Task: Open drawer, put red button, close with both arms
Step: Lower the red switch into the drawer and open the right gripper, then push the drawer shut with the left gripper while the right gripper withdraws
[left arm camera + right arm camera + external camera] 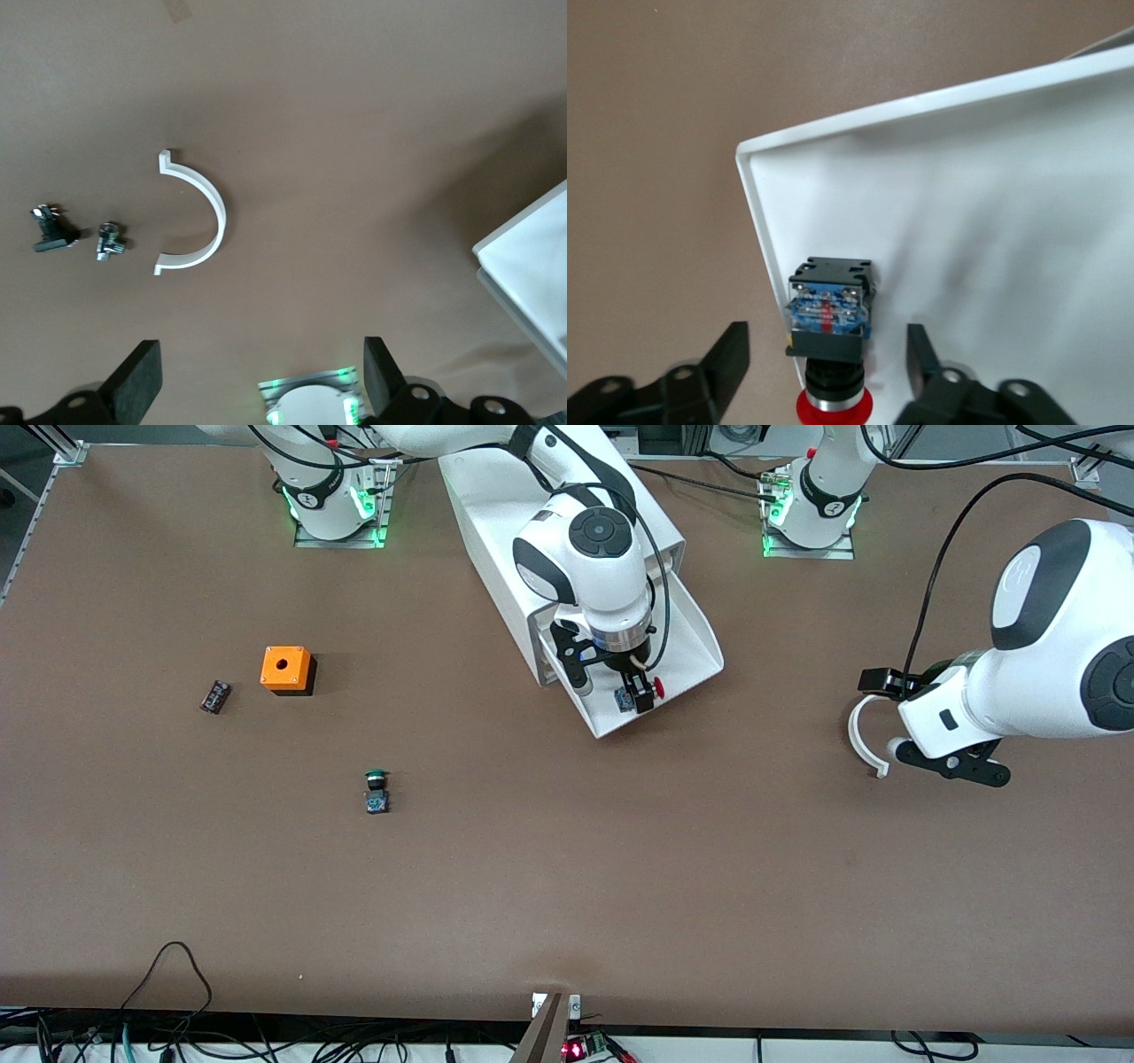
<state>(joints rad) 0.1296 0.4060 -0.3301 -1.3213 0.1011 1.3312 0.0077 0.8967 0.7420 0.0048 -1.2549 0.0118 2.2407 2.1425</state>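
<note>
Starting at the right arm's end of the table [133, 886], a small black part [215, 696] lies on the brown surface, with an orange box [286, 669] with a round hole in its top just beside it. The green button [376, 790] lies apart from these, nearer the front camera and well clear of the table's edges. Midway along the robots' edge stands the white cabinet [496, 522], with the drawer [687, 633] pulled out toward the front camera. The right gripper [636, 697] hangs over the drawer's outer corner, fingers [718, 367] spread wide and holding nothing. The red button [829, 341] lies on its side on the drawer floor between them, touching neither finger and close to the drawer's rim. Toward the left arm's end of the table, the left gripper [261, 376] hovers over bare tabletop, fingers [142, 376] spread apart and empty, above a white curved bracket [199, 212]. Two small dark metal fittings [78, 239] lie beside the bracket.
</note>
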